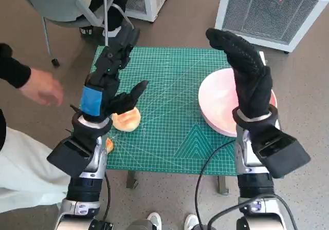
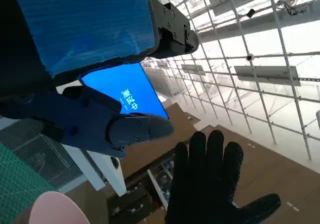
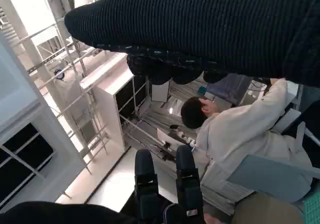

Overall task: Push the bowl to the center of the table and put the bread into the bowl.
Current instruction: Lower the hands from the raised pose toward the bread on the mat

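Both hands hang spread and empty: your right hand [image 1: 247, 78] above the pink bowl [image 1: 218, 104] at the table's [image 1: 175, 132] right edge, your left hand [image 1: 110, 78] above the bread [image 1: 126, 120] near the front-left edge. Push carelessly and the bowl may slide off.

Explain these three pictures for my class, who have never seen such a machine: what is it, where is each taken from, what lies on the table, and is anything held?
It is a humanoid robot at a small table with a green mat. The head view looks down from its head. The other two come from cameras behind each wrist, pointing up at the room. The left hand is black with blue tape; the right hand wears a black glove. Both are raised and hold nothing. On the mat lie a pink bowl and a piece of bread.
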Available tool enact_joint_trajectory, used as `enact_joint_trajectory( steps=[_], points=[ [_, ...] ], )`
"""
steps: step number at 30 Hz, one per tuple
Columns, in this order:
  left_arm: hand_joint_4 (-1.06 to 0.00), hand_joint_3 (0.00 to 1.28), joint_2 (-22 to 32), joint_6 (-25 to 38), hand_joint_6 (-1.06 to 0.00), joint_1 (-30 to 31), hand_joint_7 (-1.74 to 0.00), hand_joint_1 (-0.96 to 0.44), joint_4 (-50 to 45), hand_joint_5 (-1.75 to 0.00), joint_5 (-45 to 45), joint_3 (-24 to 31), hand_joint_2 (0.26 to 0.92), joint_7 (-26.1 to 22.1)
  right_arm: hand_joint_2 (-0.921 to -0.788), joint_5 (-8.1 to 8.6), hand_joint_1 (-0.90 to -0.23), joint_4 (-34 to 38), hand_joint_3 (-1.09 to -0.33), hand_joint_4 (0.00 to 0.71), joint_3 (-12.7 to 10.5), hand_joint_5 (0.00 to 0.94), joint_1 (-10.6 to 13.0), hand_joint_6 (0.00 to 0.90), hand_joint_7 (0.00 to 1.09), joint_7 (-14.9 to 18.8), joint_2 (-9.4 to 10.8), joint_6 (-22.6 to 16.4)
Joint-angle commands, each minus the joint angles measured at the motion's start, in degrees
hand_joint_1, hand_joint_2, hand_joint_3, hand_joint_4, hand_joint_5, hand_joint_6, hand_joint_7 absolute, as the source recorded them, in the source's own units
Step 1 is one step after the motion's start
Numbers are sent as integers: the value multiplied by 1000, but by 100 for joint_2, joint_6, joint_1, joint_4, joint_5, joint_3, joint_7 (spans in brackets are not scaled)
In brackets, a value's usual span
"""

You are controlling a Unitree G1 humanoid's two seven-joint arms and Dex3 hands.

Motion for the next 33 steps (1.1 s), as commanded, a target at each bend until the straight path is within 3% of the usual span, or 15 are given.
enact_joint_trajectory(
  steps=[1,5,9,14,21,28,33],
  points=[
    [-293,383,39,33,-345,-69,-17,-433,-57,0,-67,18,921,-53,-921,54,-575,85,-783,324,-19,68,154,-1,731,39,-13,12],
    [-293,383,31,46,-345,-51,-17,-432,-79,0,-79,8,921,-67,-921,92,-571,186,-782,326,-105,69,156,-1,733,69,-105,-53],
    [-293,384,17,78,-346,-16,-16,-430,-146,0,-70,-12,921,-60,-921,135,-571,580,-778,327,-355,68,74,-1,732,81,-338,-268],
    [-294,384,21,88,-346,38,-16,-429,-200,0,-97,-17,921,-78,-921,-304,-576,1259,-791,331,-741,67,-81,-1,732,-532,-614,-609],
    [-295,378,7,83,-346,63,-15,-416,-179,-1,-161,-13,921,-118,-921,-604,-540,1954,-838,329,-1059,67,-158,-1,738,-1350,-815,-702],
    [-297,373,-28,96,-346,77,-15,-414,-171,-2,-186,-15,921,-126,-921,-684,-526,2806,-840,330,-1268,75,-214,-1,787,-1964,-980,-724],
    [-297,372,-46,84,-346,91,-15,-413,-174,-1,-139,-6,921,-93,-921,-651,-524,3487,-837,318,-1363,72,-260,-1,796,-2174,-1108,-712]
  ],
)
